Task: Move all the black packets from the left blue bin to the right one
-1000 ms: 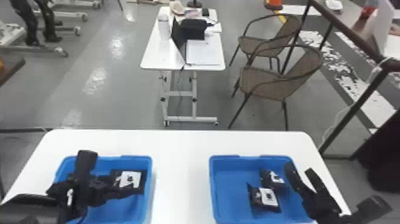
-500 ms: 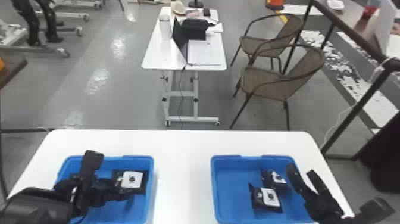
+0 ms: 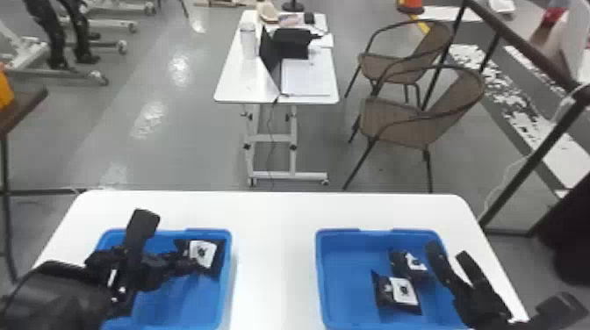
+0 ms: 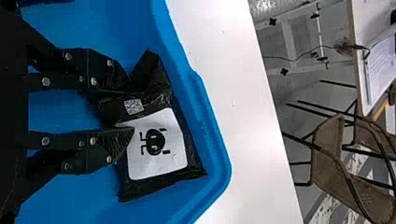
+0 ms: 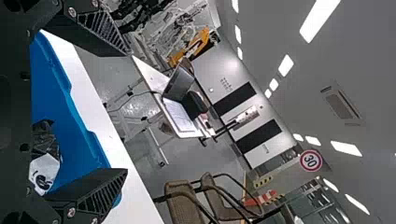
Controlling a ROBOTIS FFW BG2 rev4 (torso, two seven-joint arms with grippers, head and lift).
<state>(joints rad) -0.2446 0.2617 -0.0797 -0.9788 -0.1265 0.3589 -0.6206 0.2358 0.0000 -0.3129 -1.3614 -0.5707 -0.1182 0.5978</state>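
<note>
My left gripper (image 3: 182, 262) is inside the left blue bin (image 3: 228, 281), at a black packet (image 3: 215, 254) by the far right corner. In the left wrist view, the gripper (image 4: 130, 108) has its fingers drawn in on the crumpled end of the packet (image 4: 156, 144), white label facing up. Two black packets (image 3: 401, 293) (image 3: 401, 261) lie in the right blue bin (image 3: 320, 281). Over that bin's right side is my right gripper (image 3: 478, 292). The right wrist view shows the gripper (image 5: 122, 112) with fingers wide apart, nothing between them.
Both bins stand on a white table (image 3: 274, 245), a gap of tabletop between them. Behind are a smaller white table (image 3: 246, 83) with a laptop and papers, and brown chairs (image 3: 395, 123). Something dark (image 4: 44, 2) shows at the left wrist view's upper left edge.
The left gripper and its packet have shifted slightly right and away from the robot, closer to the bin's right wall. The right arm looks still; the head view has shifted a little.
</note>
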